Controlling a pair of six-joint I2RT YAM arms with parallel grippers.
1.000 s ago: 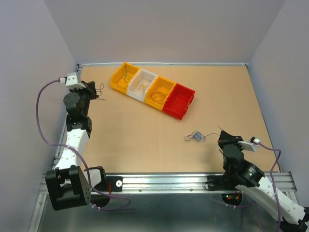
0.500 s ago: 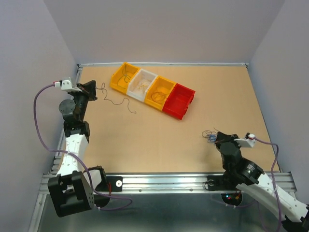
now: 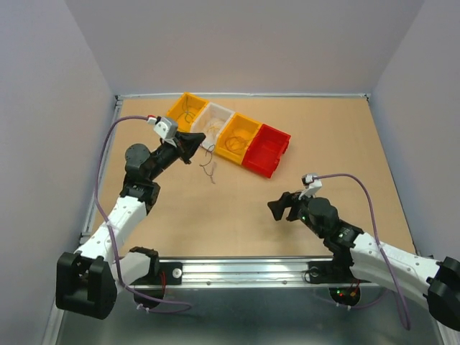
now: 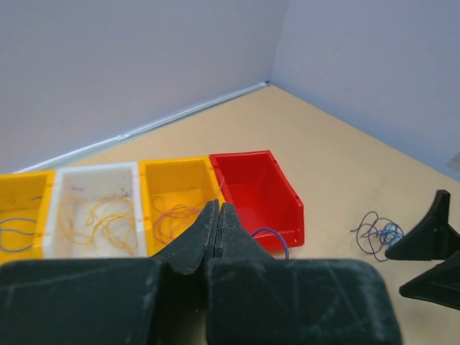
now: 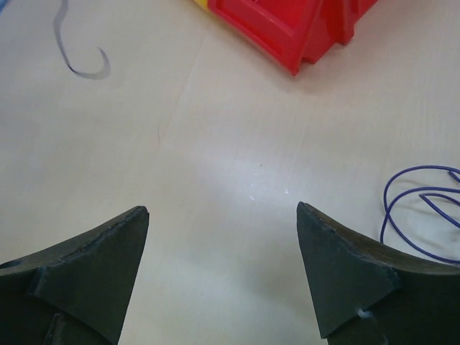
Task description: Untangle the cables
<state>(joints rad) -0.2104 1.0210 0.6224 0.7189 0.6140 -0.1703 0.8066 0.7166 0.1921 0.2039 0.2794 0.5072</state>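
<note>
The cables (image 4: 378,233) lie bunched on the desk (image 4: 338,165), just outside the right hand (image 5: 221,210). They sit off to its right, not between its wide-spread fingers. The left hand (image 4: 218,212), pressed closed, is well apart, so the right is nearer.

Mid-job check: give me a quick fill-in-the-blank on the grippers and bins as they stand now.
1. The right gripper is ___, holding nothing.
2. The left gripper is ___ on a single wire.
3. The bin nearest the cables is coloured ___.
Missing words: open; shut; red.
</note>
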